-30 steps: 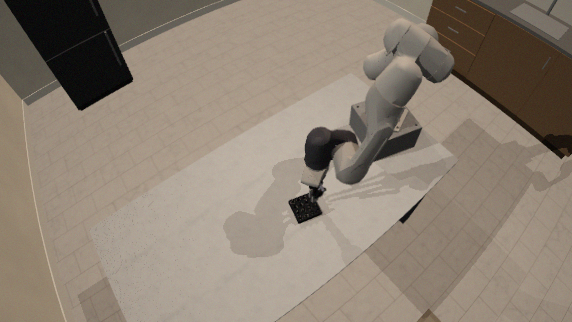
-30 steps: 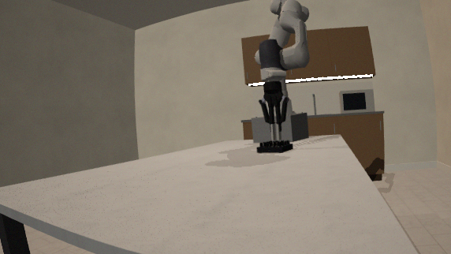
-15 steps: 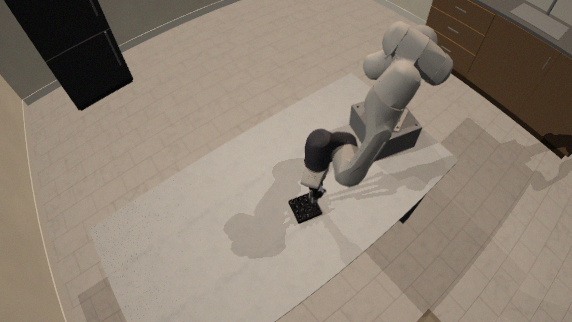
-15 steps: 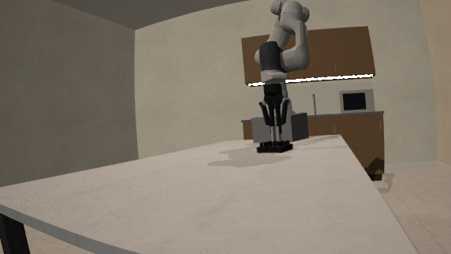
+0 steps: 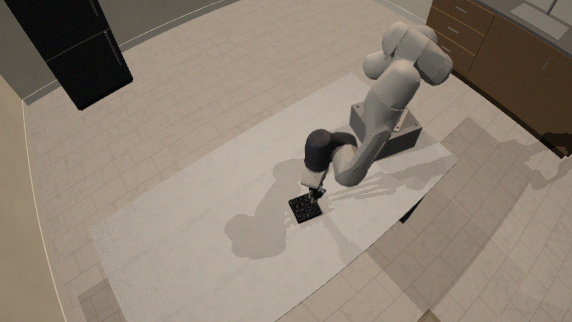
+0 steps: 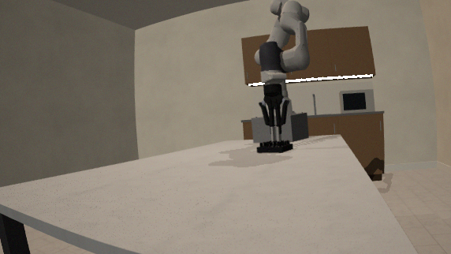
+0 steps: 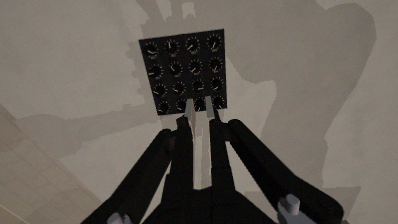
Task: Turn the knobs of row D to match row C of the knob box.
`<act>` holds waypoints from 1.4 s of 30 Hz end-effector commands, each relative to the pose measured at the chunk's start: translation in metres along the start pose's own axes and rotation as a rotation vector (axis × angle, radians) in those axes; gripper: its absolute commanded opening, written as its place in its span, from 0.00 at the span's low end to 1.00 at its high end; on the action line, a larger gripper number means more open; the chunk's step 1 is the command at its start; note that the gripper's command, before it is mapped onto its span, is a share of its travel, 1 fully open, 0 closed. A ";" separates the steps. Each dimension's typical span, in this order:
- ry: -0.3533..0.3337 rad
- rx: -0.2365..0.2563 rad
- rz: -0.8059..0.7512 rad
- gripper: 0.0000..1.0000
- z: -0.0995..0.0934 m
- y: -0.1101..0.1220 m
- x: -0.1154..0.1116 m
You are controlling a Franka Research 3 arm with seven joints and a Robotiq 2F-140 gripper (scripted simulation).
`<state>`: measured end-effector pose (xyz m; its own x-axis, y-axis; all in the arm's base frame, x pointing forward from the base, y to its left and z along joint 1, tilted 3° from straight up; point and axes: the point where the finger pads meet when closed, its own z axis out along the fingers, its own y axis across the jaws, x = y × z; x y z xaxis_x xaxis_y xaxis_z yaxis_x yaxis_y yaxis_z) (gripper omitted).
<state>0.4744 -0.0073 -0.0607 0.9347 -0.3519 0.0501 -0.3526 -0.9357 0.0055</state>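
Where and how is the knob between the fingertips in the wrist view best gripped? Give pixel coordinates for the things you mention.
Probably by opposite sides, from straight above: the knob [image 7: 200, 105] stands up from the flat-lying knob box [image 5: 298, 218] [image 6: 275, 150] [image 7: 183, 56], and close neighbours leave only narrow gaps for fingers.
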 end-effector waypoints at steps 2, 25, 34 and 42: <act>0.004 0.001 -0.002 0.12 0.000 -0.001 0.001; 0.004 0.001 -0.002 0.12 0.000 -0.001 0.001; 0.004 0.001 -0.002 0.05 0.000 -0.001 0.001; 0.004 0.001 -0.002 0.05 0.000 -0.001 0.001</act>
<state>0.4746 -0.0074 -0.0607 0.9352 -0.3503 0.0507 -0.3511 -0.9363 0.0057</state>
